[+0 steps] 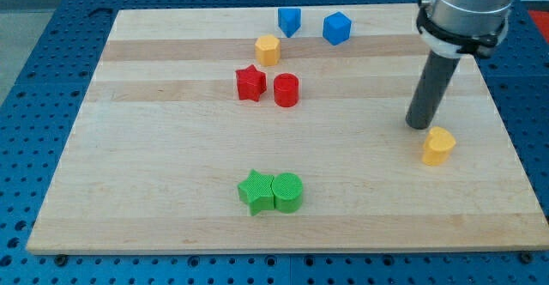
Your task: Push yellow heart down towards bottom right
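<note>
The yellow heart (438, 145) sat at the board's (171, 148) right side, approx. mid-height, well apart from other blocks. The tip (418, 125) stood just up-left of it, touching or nearly so; bare rod, holding nothing.

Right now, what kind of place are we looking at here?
Probably a robotics lab bench. A wooden board lies on a blue perforated table, with small coloured blocks on it. My tip sits just up-left of the yellow heart.
</note>
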